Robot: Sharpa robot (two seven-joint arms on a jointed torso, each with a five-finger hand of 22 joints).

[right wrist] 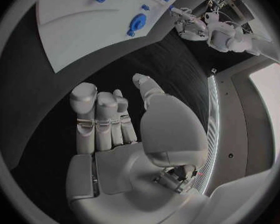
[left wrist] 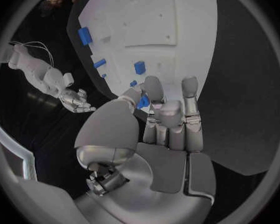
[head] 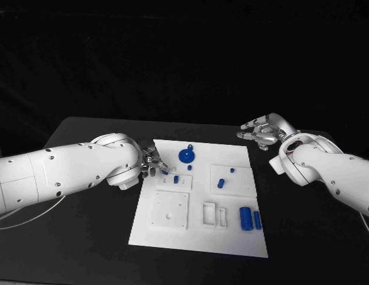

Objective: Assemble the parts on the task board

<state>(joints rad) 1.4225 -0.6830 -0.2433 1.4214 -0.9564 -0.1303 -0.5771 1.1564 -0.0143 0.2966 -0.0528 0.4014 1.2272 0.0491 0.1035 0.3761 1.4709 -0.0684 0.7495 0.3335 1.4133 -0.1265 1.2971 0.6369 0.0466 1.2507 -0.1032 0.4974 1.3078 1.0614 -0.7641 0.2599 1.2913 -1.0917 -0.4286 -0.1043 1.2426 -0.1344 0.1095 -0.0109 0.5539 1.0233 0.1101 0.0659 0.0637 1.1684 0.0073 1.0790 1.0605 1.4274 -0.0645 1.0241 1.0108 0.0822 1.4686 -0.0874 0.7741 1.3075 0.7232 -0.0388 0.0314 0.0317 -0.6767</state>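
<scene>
Two hands work at a white board (head: 197,237) on the black tabletop (head: 81,237). Left hand (head: 153,161) rests at the board's edge, fingers (left wrist: 154,90) curled, pinching a small blue part (left wrist: 143,102). More blue parts lie just beyond its fingertips, including a round disc (head: 187,155). Right hand (head: 265,130) hovers off the board's far corner, fingers loosely spread, holding nothing.

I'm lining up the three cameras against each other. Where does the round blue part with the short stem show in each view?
Head view: round blue part near the task board's far edge, just right of the left hand.
Left wrist view: I cannot pick it out.
Right wrist view: round blue part near the board's edge, beyond the right hand.
Shared landmark: the white task board.
</scene>
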